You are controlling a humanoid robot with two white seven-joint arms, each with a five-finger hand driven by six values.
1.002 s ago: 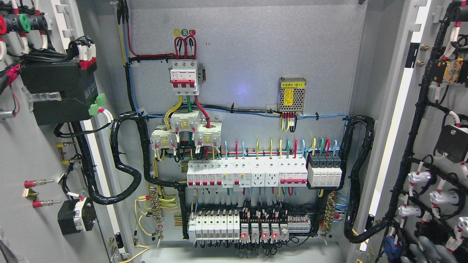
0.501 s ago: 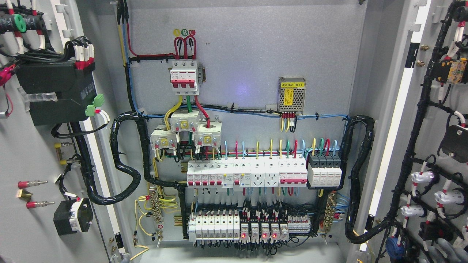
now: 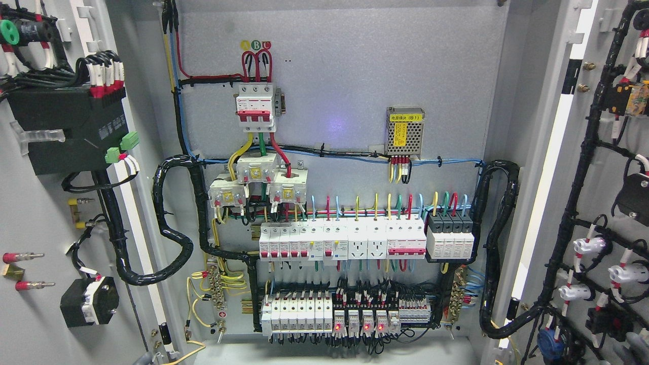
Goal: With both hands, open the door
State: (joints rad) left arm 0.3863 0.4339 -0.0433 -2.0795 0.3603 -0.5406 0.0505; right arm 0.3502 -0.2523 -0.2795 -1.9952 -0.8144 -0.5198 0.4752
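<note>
An open grey metal electrical cabinet fills the view, seen straight on from close in front. Both doors are swung outward, showing their inner faces.

The left door (image 3: 40, 213) takes up the left edge. At its foot, a small grey sliver on the bottom edge appears to be the robot's left hand (image 3: 141, 359). So little of it shows that it cannot be told whether it is gripping or loose. Above this hand, a black meter box (image 3: 66, 129) is mounted on the door, with red-tipped wires on top. A smaller black switch body (image 3: 86, 301) sits lower down, just up and outward from the hand.

The right door (image 3: 601, 182) takes up the right edge. A grey rounded shape in the bottom right corner appears to be the right hand (image 3: 638, 347), low against the door's inner side. Whether it is closed or open cannot be told. A black wiring harness (image 3: 583, 152) climbs the door above it, and white lamp backs (image 3: 588, 246) sit just above the hand.

Between the two hands lies the cabinet's grey back panel (image 3: 345, 66):
- High up is a red and white three-pole breaker (image 3: 256, 107), and toward the right hand's side a perforated power supply (image 3: 404, 131) with a yellow label.
- Below them runs a long row of white breakers and sockets (image 3: 345, 242).
- Lowest is a row of relays (image 3: 355, 319), several showing small red lights.

Black corrugated conduit (image 3: 175, 223) loops from the left door into the cabinet. A matching conduit (image 3: 499, 243) runs down the cabinet's right side.
</note>
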